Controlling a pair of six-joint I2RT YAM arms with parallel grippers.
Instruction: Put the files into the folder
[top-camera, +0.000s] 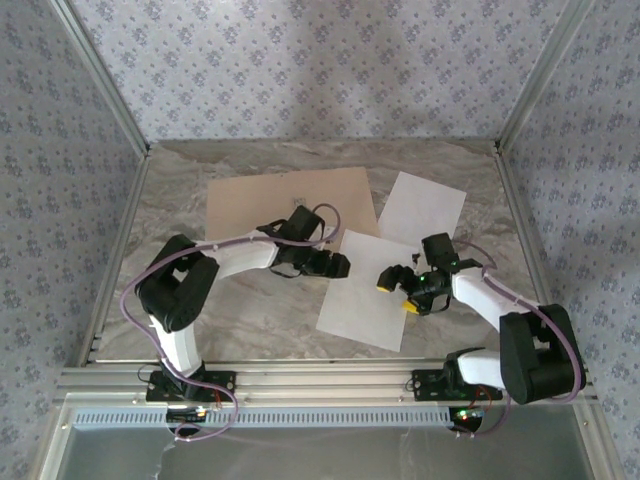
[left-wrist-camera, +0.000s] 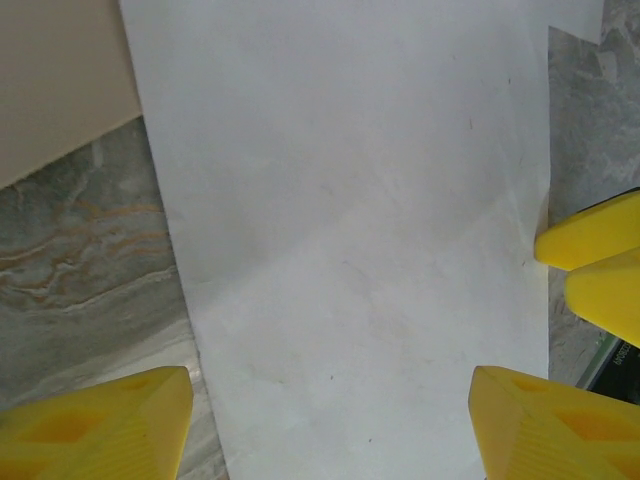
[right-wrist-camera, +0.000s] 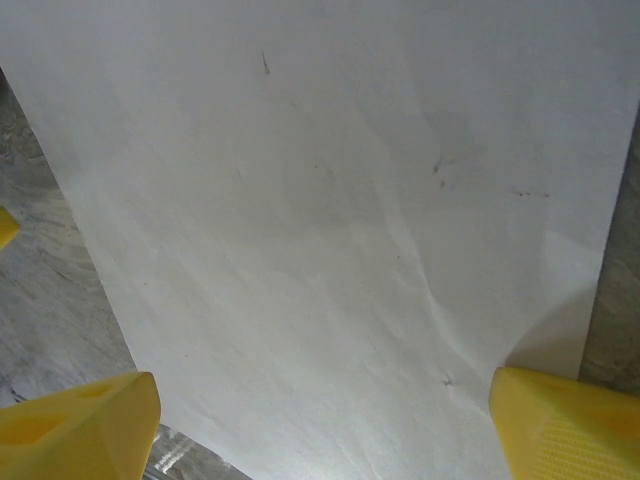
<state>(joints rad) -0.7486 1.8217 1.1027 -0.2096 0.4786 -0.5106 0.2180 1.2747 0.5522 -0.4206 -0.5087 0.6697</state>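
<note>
From above we see the folder (top-camera: 290, 200) and 2 files (top-camera: 365, 290); wrist views show left claw (left-wrist-camera: 330, 410) and right claw (right-wrist-camera: 320, 410) spread astride 1 file.

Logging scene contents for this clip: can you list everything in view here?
Flat tan cardboard folder: one, tan-brown, lying open, back left of centre.
Plain white paper sheets: two, white; one at centre, the other back right.
Grey marbled table: one, beneath everything.
Left claw: one, yellow fingers, open above the centre sheet.
Right claw: one, yellow fingers, open above the same sheet.
</note>
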